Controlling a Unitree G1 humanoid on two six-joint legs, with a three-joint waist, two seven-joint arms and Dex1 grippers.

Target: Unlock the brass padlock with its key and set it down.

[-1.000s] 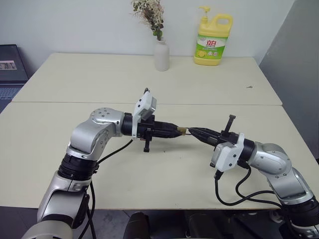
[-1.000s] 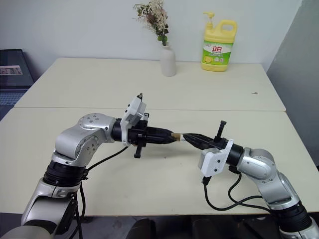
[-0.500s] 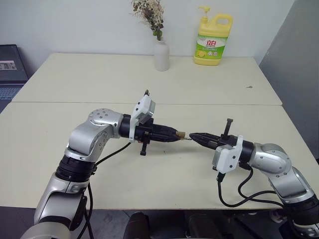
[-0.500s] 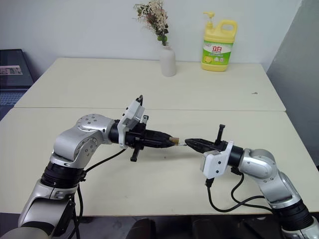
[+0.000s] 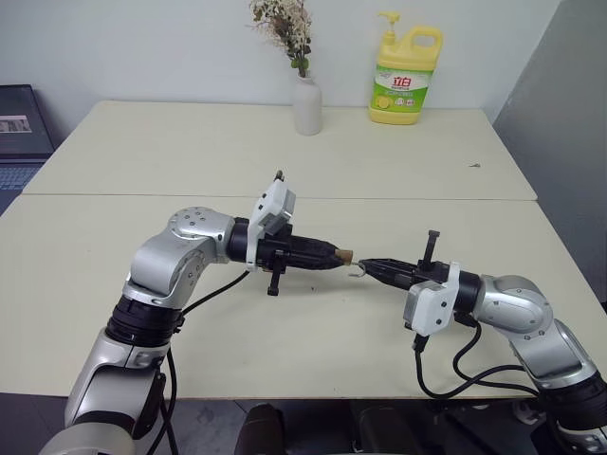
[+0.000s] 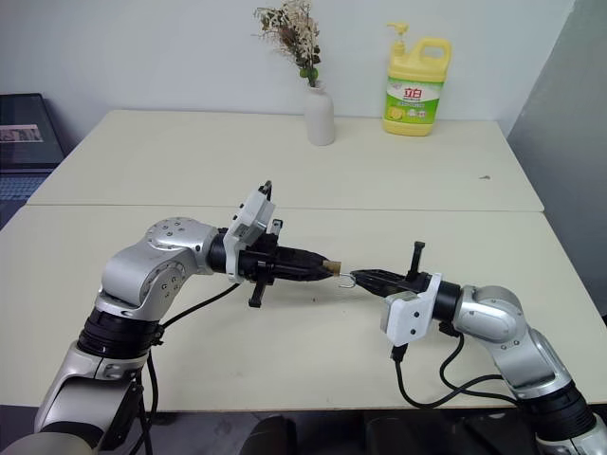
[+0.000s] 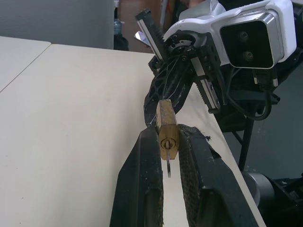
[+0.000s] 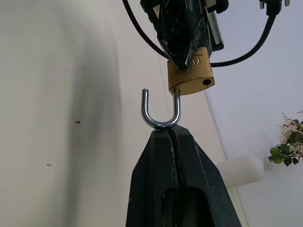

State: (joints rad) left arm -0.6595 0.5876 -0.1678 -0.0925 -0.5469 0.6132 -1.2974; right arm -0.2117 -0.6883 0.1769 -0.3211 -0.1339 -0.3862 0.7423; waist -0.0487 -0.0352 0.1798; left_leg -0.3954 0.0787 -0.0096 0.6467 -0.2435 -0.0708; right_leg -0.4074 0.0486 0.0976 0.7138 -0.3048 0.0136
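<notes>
Left jaws: the left gripper (image 7: 166, 142) stands narrow, its two black fingers clamped on the flat sides of the brass padlock (image 7: 166, 127), held level in the air above the surface (image 5: 313, 322).
Right jaws: the right gripper (image 8: 169, 132) is pressed fully together on the bend of the shackle (image 8: 161, 111), tip to tip with the left.
Padlock state: one shackle leg stands free of the body and the other remains seated; judged unlocked.
Key: a thin key (image 7: 168, 168) hangs from the keyhole in the end face.
Handling: small, rigid, polished metal; likely light and slippery, apt to twist or pop out of a pinch.
Best hold: across the broad flat faces of the body, as the left jaws have it; the thin round shackle offers a poorer seat.
Surroundings: white vase (image 5: 306, 102) and yellow bottle (image 5: 406, 81) stand well apart at the far edge.
</notes>
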